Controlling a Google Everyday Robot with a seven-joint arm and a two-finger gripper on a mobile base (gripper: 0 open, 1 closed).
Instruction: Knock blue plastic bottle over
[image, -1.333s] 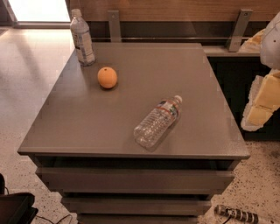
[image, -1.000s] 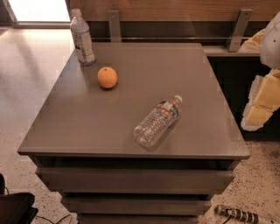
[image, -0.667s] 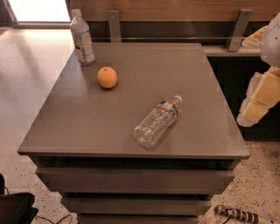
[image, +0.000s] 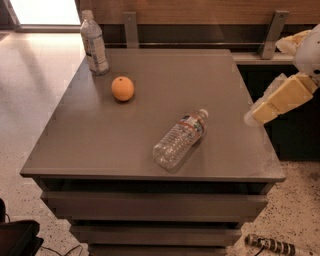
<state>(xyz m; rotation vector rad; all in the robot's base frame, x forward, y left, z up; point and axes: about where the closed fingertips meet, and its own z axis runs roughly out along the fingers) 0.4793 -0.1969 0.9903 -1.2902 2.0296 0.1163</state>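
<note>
- Now, your desk (image: 100, 142) carries everything.
- Your gripper (image: 257, 114) hangs off its right edge, mid-depth; it is spread wide.
- The blue plastic bottle (image: 94, 46) stands upright at the far-left corner, diagonally across from the gripper, well apart.

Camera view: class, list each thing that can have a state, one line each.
blue plastic bottle: upright, capped, far left corner of the table.
clear ribbed bottle: lying on its side, capped.
orange: resting on the table, touching nothing.
gripper: in the air by the table's right edge.
</note>
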